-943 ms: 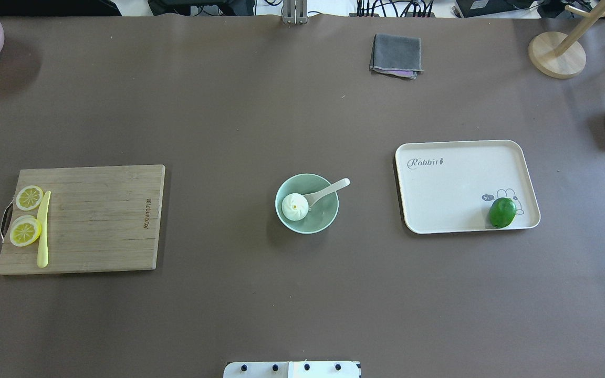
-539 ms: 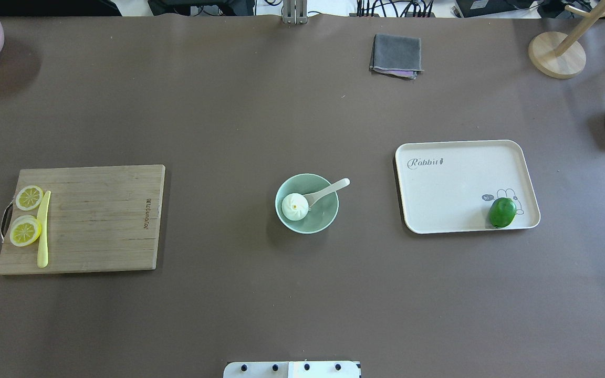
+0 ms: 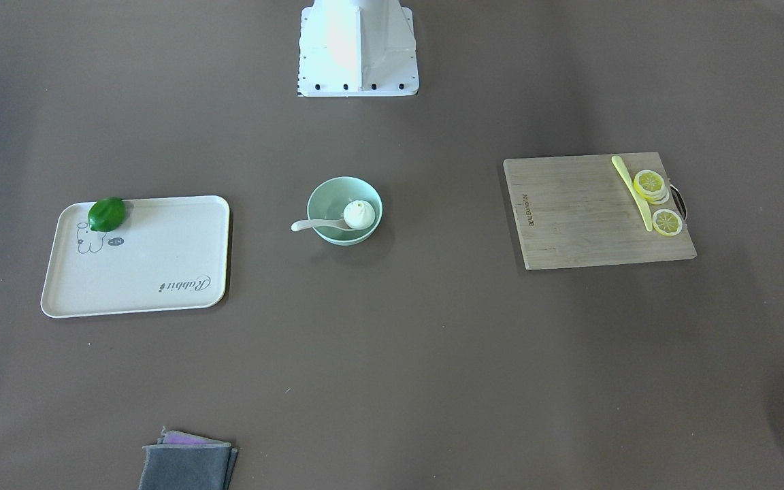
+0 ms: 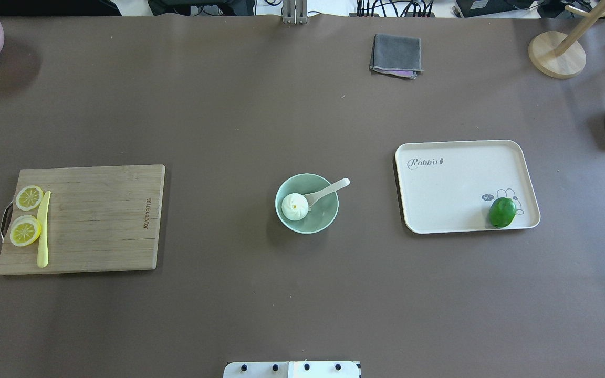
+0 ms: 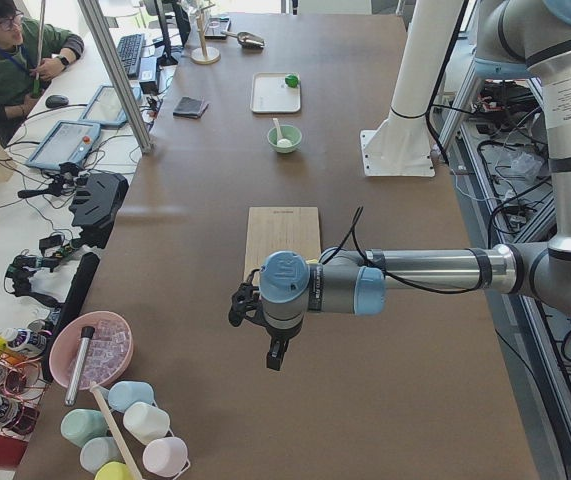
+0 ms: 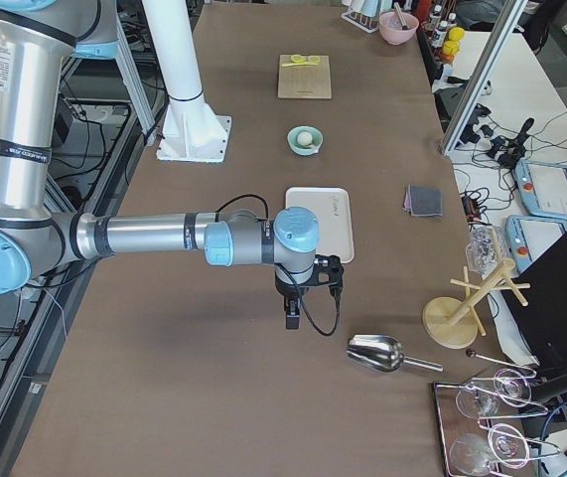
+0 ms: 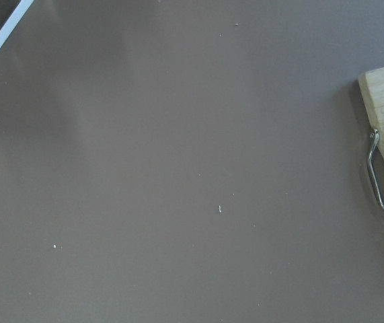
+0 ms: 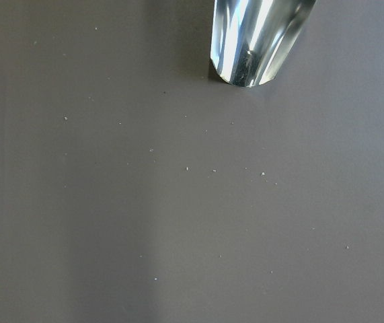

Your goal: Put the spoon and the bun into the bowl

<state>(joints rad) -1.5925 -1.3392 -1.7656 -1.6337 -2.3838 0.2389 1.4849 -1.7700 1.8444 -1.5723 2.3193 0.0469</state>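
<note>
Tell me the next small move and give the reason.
Probably none: I would leave both arms parked. The bun sits inside the bowl, and the spoon has its scoop in the bowl with the handle leaning out over the rim. The left gripper and right gripper hang over the ends of the table, far from the bowl.

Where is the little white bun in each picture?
Front-facing: the bun is in the middle, on the right side of the bowl.
Overhead: bun in the middle, on the bowl's left side.
Exterior left: bun far off, top middle.
Exterior right: bun far off, top middle.
Left wrist: not in it.
Right wrist: not in it.
Shared landmark: the green bowl, with the spoon handle sticking out.
</note>
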